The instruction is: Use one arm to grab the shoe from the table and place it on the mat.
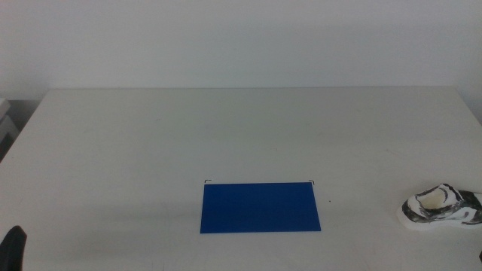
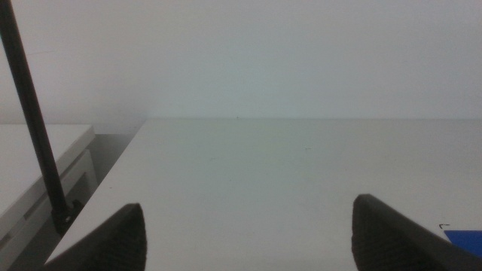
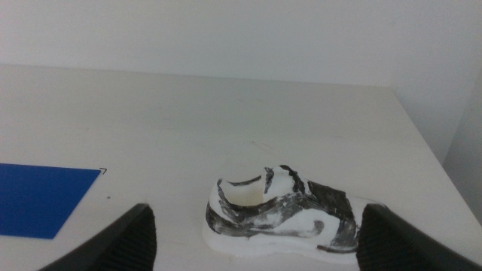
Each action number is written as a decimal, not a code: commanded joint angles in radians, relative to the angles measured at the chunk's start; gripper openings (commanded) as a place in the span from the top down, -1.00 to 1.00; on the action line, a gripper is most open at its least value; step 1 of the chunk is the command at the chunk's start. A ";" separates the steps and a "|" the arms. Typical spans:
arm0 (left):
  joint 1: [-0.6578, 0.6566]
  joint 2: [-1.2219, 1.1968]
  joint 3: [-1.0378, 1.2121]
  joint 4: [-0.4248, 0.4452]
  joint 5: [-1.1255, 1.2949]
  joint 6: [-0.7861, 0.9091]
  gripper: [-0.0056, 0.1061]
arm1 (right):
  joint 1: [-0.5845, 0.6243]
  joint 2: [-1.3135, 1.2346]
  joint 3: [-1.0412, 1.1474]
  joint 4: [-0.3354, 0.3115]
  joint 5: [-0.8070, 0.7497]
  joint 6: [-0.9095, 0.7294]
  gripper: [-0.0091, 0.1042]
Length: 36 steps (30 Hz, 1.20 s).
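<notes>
The shoe [image 1: 440, 208], a small white sneaker with black-grey patches, lies on the white table [image 1: 226, 135] near its right front edge, apart from the deep-blue mat [image 1: 260, 207] at the front middle. In the right wrist view the shoe [image 3: 282, 211] lies between and just beyond my right gripper's [image 3: 256, 248] open, empty jaws, and a corner of the mat [image 3: 41, 197] shows. My left gripper [image 2: 248, 241] is open and empty over the table's left front; only a dark tip of it [image 1: 13, 248] shows in the middle view. The right arm is out of the middle view.
Small black corner marks [image 1: 207, 181] sit at the mat's far corners. A white shelf unit [image 2: 38, 173] and a thin black rod [image 2: 34, 120] stand beside the table's left edge. A plain white wall rises behind the table.
</notes>
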 commanded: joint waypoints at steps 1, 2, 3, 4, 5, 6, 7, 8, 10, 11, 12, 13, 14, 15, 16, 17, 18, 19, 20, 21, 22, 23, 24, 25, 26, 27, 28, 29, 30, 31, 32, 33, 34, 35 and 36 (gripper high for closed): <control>-0.005 -0.007 0.005 -0.013 -0.081 -0.012 -0.78 | -0.003 -0.021 -0.018 0.001 -0.048 -0.006 -0.78; -0.005 -0.007 0.005 -0.013 -0.081 -0.012 -0.78 | -0.003 -0.016 -0.033 0.004 -0.031 -0.006 -0.78; -0.005 -0.007 0.005 -0.013 -0.081 -0.012 -0.78 | -0.003 -0.007 -0.056 0.004 -0.013 -0.006 -0.78; -0.005 -0.007 0.005 -0.013 -0.081 -0.012 -0.78 | -0.003 0.006 -0.082 0.004 0.016 -0.006 -0.78; -0.005 -0.007 0.005 -0.013 -0.081 -0.012 -0.78 | -0.003 0.023 -0.112 0.004 0.036 -0.006 -0.78; -0.005 -0.007 0.005 -0.013 -0.081 -0.012 -0.78 | -0.003 0.041 -0.143 0.004 0.063 -0.006 -0.78; -0.005 -0.007 0.005 -0.013 -0.081 -0.012 -0.78 | -0.003 0.063 -0.177 0.004 0.090 -0.006 -0.78; -0.005 -0.007 0.005 -0.013 -0.081 -0.012 -0.78 | -0.003 0.083 -0.203 0.004 0.116 -0.006 -0.78; -0.005 -0.007 0.005 -0.013 -0.081 -0.012 -0.78 | -0.003 0.138 -0.269 0.004 0.161 -0.006 -0.78; -0.005 -0.007 0.005 -0.013 -0.081 -0.012 -0.78 | -0.003 0.163 -0.295 0.004 0.178 -0.006 -0.78; -0.005 -0.007 0.005 -0.013 -0.081 -0.012 -0.78 | -0.003 0.195 -0.328 0.004 0.200 -0.006 -0.78; -0.005 -0.007 0.005 -0.013 -0.081 -0.012 -0.78 | -0.003 0.229 -0.362 0.004 0.221 -0.006 -0.78; -0.005 -0.007 0.005 -0.013 -0.081 -0.012 -0.78 | -0.003 0.258 -0.389 0.004 0.237 -0.006 -0.78; -0.005 -0.007 0.005 -0.013 -0.081 -0.012 -0.78 | -0.003 0.294 -0.422 0.004 0.253 -0.006 -0.78; -0.005 -0.007 0.005 -0.013 -0.081 -0.012 -0.78 | -0.003 0.332 -0.457 0.004 0.273 -0.006 -0.78; -0.005 -0.007 0.005 -0.013 -0.081 -0.012 -0.78 | -0.003 0.370 -0.491 0.004 0.297 -0.006 -0.78; -0.005 -0.007 0.005 -0.013 -0.081 -0.012 -0.78 | -0.003 0.410 -0.525 0.006 0.323 -0.006 -0.78; -0.005 -0.007 0.005 -0.013 -0.081 -0.012 -0.78 | -0.003 0.449 -0.558 0.014 0.343 -0.003 -0.78; -0.005 -0.007 0.005 -0.013 -0.081 -0.012 -0.78 | -0.003 0.480 -0.586 0.025 0.363 0.007 -0.78; -0.005 -0.007 0.005 -0.013 -0.081 -0.012 -0.78 | -0.003 0.518 -0.621 0.041 0.387 0.023 -0.78; -0.005 -0.007 0.005 -0.013 -0.081 -0.012 -0.78 | -0.003 0.554 -0.655 0.057 0.412 0.046 -0.78; -0.005 -0.007 0.005 -0.013 -0.081 -0.012 -0.78 | -0.003 0.582 -0.680 0.075 0.428 0.067 -0.78; -0.005 -0.007 0.005 -0.013 -0.081 -0.012 -0.78 | -0.003 0.616 -0.712 0.088 0.443 0.091 -0.78; -0.005 -0.007 0.005 -0.013 -0.081 -0.012 -0.78 | -0.003 0.649 -0.742 0.100 0.458 0.111 -0.78; -0.005 -0.007 0.005 -0.013 -0.081 -0.012 -0.78 | -0.003 0.681 -0.772 0.103 0.470 0.126 -0.78; -0.005 -0.007 0.005 -0.013 -0.081 -0.012 -0.78 | -0.003 0.711 -0.801 0.105 0.483 0.138 -0.78; -0.005 -0.007 0.005 -0.013 -0.081 -0.012 -0.78 | -0.003 0.734 -0.824 0.105 0.495 0.153 -0.78; -0.005 -0.007 0.005 -0.013 -0.081 -0.012 -0.78 | -0.003 0.763 -0.852 0.105 0.510 0.171 -0.78; -0.005 -0.007 0.005 -0.013 -0.081 -0.012 -0.78 | -0.003 0.785 -0.874 0.104 0.524 0.191 -0.78; -0.005 -0.007 0.005 -0.013 -0.081 -0.012 -0.78 | -0.003 0.813 -0.902 0.103 0.546 0.220 -0.78; -0.005 -0.007 0.005 -0.013 -0.081 -0.012 -0.78 | -0.003 0.843 -0.928 0.101 0.568 0.255 -0.78; -0.005 -0.007 0.005 -0.013 -0.081 -0.012 -0.78 | -0.003 0.872 -0.955 0.098 0.591 0.289 -0.78; -0.005 -0.007 0.005 -0.013 -0.081 -0.012 -0.78 | -0.003 0.902 -0.980 0.096 0.610 0.317 -0.78; -0.005 -0.007 0.005 -0.013 -0.081 -0.012 -0.78 | -0.003 0.932 -1.005 0.093 0.632 0.360 -0.78; -0.005 -0.007 0.005 -0.013 -0.081 -0.012 -0.78 | -0.003 0.961 -1.028 0.087 0.656 0.408 -0.78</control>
